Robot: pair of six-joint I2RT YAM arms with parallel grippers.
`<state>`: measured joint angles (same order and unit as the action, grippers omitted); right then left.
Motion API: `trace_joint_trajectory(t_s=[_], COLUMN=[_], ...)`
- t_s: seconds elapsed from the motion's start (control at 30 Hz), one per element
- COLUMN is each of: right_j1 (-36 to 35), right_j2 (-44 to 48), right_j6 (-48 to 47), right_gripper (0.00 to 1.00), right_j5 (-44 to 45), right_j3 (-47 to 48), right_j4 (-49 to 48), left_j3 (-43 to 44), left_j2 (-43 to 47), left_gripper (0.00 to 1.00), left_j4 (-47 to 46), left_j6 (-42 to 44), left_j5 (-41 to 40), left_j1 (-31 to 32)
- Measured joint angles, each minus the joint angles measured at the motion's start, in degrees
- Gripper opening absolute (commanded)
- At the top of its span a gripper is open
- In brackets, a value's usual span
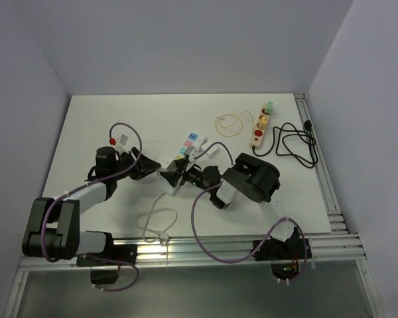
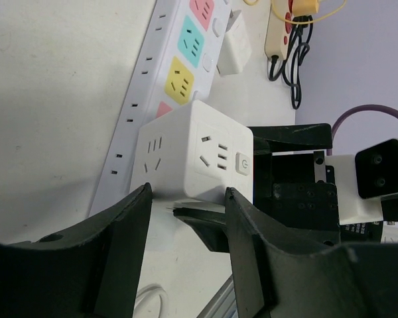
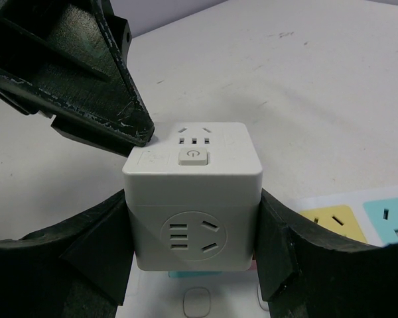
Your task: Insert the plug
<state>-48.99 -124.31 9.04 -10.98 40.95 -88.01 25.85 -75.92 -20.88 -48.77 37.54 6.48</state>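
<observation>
Gripping the white cube plug side to side in the right claw, mid-frame over the pastel power strip. Holding the left claw half spread, empty (tips just beside the plug). Risks tilting off the slots if bumped there, or shoving the loose strip along the bench.

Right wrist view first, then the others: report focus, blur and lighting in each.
Right wrist view: the cube adapter is sharp and evenly lit, the right end effector's fingers beside it soft. Left wrist view: the power strip reads crisply; the left end effector's fingers in the foreground are softer. Top external view: flat light, faint shadows, small detail lost.
</observation>
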Motion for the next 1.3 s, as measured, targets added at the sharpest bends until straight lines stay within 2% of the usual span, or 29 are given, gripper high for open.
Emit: trace_joint_trajectory(t_s=[0.4,0.77,0.87,0.9,0.97,1.13,1.3], right_j1=[-0.13,-0.66,-0.7,-0.72,-0.74,-0.92,-0.92], right_j2=[0.55,0.74,0.76,0.76,0.81,0.81,0.81], right_j6=[-1.64,-4.59,-4.87,-4.96,-5.25,-5.99,-6.08], right_gripper=[0.2,0.2,0.2,0.2,0.2,0.2,0.2], right_j5=[0.22,0.46,0.48,0.5,0.48,0.48,0.46], right_j3=[-0.74,-0.94,-0.98,-1.01,-1.07,-1.01,-1.01], right_j4=[0.02,0.02,0.02,0.02,0.02,0.02,0.04], left_j3=[1.51,6.69,7.54,7.54,7.48,7.19,7.19], left_j2=[-0.11,0.76,1.25,1.49,2.19,5.33,6.34], left_gripper=[0.52,0.54,0.68,0.75,0.83,0.86,0.83], left_j4=[1.53,8.59,10.21,10.73,11.87,13.31,13.94], left_j6=[2.58,8.55,10.4,10.8,11.34,11.74,12.0], left_j5=[-2.49,-14.64,-18.12,-19.19,-20.83,-19.08,-18.53], left_j1=[2.03,8.92,10.38,10.51,10.58,12.5,12.7])
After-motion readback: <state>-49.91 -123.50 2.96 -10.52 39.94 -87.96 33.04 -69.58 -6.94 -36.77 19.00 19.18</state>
